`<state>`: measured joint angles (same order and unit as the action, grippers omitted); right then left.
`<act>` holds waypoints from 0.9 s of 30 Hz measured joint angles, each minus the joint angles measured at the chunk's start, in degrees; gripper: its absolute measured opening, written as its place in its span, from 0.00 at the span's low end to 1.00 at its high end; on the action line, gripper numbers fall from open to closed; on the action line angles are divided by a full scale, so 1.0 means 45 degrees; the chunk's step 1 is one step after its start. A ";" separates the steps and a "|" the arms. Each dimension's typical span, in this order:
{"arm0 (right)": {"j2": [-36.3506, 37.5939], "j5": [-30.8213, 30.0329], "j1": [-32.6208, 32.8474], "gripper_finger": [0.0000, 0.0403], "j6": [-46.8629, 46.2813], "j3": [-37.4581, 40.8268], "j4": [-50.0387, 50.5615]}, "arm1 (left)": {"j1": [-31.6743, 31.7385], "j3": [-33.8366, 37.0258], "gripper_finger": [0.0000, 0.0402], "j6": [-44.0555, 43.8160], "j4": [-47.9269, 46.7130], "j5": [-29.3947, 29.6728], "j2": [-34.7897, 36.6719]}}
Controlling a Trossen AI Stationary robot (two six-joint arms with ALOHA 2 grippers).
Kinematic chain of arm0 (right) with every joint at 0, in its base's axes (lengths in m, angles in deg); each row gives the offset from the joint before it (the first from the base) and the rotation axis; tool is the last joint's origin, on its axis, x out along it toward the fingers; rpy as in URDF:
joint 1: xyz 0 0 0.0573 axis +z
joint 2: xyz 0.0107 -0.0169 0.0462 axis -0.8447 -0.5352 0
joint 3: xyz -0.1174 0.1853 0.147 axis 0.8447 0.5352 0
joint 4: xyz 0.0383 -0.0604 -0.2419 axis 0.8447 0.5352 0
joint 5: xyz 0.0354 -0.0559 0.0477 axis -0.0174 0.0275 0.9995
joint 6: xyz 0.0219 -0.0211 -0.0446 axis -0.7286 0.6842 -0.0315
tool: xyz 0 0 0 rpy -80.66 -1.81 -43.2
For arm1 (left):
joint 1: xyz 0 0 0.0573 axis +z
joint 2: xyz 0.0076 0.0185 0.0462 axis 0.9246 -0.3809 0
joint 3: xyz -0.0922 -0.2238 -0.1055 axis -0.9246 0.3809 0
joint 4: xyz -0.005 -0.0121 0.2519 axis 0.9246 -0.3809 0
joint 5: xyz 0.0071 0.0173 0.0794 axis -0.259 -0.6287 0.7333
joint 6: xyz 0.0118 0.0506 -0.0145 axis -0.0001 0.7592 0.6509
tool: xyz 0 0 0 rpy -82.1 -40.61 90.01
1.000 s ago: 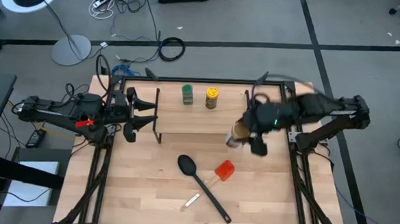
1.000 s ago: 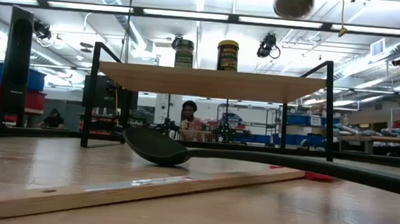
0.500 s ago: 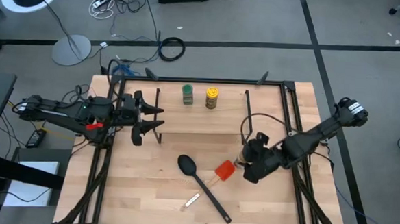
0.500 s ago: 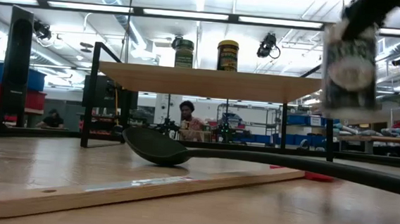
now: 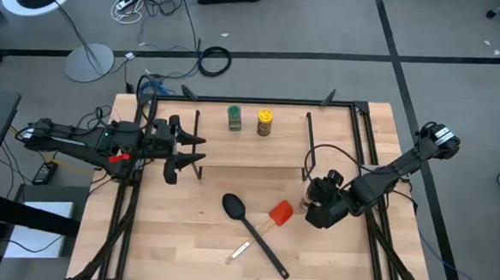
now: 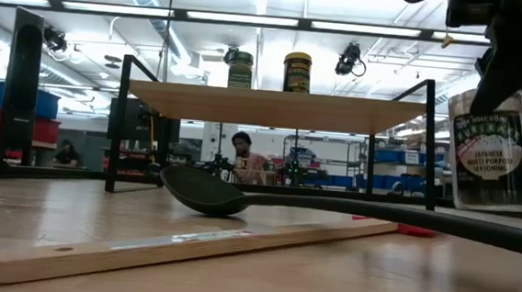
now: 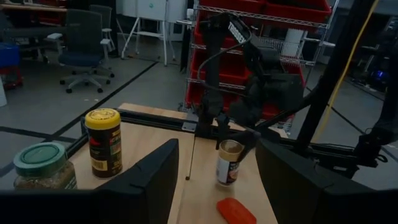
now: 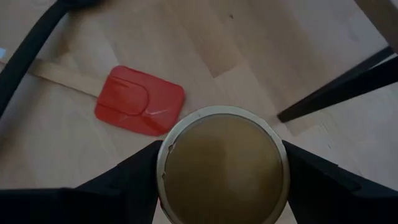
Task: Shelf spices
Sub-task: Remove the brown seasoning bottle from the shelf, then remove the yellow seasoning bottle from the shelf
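Both arms are showing as dark, nearly black jointed tubes with thin black cables looping along them. The left arm is wearing a small red mark near its wrist, and its gripper is ending in two black, tapering fingers. The right arm is carrying a pale ring at its far joint and a bulky black wrist block.
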<state>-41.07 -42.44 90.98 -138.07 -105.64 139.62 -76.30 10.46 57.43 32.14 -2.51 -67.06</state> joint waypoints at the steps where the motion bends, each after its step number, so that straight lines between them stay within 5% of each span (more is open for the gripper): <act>1: 0.0000 0.0044 -0.0002 0.69 0.0021 0.0033 -0.0087 | 0.0000 0.0000 0.55 0.0000 0.0005 0.0005 0.0000; 27: 0.0010 -0.0001 -0.0077 0.86 0.1593 -0.0852 -0.0673 | 0.0000 0.0000 0.55 0.0084 0.0009 0.0001 0.0000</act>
<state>-41.02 -42.44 90.64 -130.90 -109.48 136.59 -76.30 10.46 57.81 32.18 -2.50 -67.06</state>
